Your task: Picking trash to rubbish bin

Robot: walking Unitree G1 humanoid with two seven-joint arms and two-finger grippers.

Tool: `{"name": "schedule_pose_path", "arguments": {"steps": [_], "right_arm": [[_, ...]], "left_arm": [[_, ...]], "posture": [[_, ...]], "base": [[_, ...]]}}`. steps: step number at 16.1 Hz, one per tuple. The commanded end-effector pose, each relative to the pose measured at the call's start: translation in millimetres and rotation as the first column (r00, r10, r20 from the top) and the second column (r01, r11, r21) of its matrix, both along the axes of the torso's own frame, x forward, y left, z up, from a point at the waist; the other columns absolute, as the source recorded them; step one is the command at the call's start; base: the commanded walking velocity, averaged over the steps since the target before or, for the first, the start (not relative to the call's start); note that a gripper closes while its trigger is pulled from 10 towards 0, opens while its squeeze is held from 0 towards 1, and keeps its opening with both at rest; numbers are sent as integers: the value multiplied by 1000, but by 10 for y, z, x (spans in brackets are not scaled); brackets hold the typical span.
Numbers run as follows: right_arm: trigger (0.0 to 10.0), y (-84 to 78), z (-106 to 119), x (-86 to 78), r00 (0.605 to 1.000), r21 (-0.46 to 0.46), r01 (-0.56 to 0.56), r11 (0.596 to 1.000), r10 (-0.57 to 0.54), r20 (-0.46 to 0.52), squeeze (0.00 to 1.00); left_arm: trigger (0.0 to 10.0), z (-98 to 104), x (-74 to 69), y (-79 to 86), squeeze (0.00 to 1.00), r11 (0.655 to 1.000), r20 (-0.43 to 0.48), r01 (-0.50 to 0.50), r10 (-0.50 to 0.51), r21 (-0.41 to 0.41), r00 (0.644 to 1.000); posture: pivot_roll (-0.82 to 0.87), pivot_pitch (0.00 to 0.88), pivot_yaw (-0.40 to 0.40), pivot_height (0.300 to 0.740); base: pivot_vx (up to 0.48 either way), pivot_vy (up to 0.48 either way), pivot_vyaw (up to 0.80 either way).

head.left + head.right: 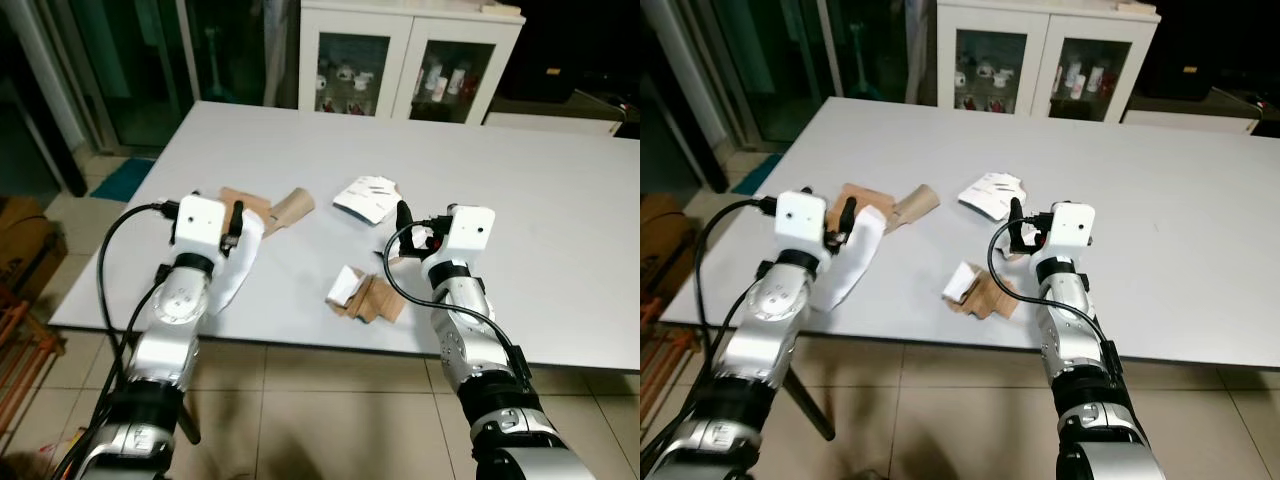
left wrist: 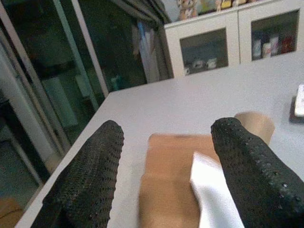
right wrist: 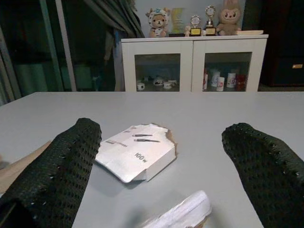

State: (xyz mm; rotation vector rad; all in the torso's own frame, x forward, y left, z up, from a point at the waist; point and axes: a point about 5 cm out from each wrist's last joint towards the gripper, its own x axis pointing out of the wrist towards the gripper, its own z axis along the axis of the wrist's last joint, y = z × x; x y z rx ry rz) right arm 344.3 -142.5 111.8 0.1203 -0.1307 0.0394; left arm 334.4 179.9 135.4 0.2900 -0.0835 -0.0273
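Looking along my right end effector (image 3: pixel 156 156), fingers apart, I see the white box (image 3: pixel 135 152) lying flat on the desk (image 1: pixel 540 200) straight ahead, nearer it than my left end effector (image 2: pixel 166 175), also spread.

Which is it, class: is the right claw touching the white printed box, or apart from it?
Apart. The right wrist view shows bare table between the open right claw and the white printed box, which lies flat ahead of both fingers.

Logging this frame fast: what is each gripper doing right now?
Left gripper: open, holding nothing, over the brown cardboard piece and white paper sheet.
Right gripper: open, holding nothing, aimed at the torn white carton.
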Motion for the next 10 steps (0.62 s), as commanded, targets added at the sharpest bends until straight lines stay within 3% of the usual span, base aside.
{"name": "schedule_pose_path", "arguments": {"steps": [1,3,5,6,7,10], "right_arm": [[10000,-41,-17,-10,1000,-2,7,1000,-7,-4,0],[10000,18,30,-6,990,59,-142,988,142,1,0],[10000,49,76,-11,972,48,-235,971,235,10,0],[10000,96,106,-35,945,57,-326,944,325,17,0],[10000,188,136,-97,892,62,-453,889,452,31,0],[10000,296,135,-188,828,53,-561,826,560,33,0]], "left_arm": [[10000,39,-31,-3,0,1000,-21,14,-14,16,1000],[10000,-74,-79,57,0,999,-89,26,-28,-27,996],[10000,-102,-85,62,0,999,-124,30,-31,-16,992],[10000,-96,-68,35,0,999,-127,44,-46,-16,991],[10000,-67,-43,-10,0,998,-127,56,-58,-23,990],[10000,-35,-17,-67,0,997,-120,71,-74,-29,990]], "posture": [[25,0,-34,740],[36,0,-38,740],[23,0,-39,740],[19,1,-40,740],[21,8,-46,740],[22,20,-52,740]], "base": [[0,0,0],[0,0,0],[0,0,0],[0,0,0],[0,0,0],[0,0,0]]}}
